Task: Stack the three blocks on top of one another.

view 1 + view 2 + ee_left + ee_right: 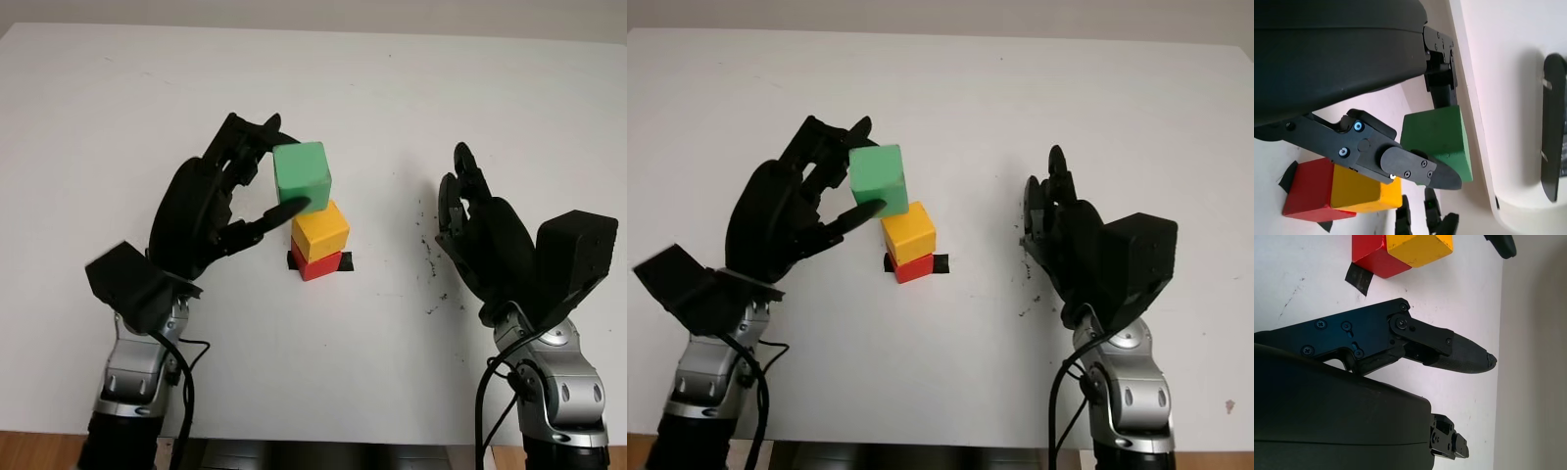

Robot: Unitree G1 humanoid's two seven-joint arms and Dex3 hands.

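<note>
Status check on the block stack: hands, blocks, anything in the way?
Left hand shut on green block, held tilted just above yellow block. Yellow sits on red block. Right hand open, off to the right. Nothing blocking.

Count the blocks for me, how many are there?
3. The red block sits on the table, the yellow block sits on it, and the green block is held in the left hand above the yellow one.
</note>
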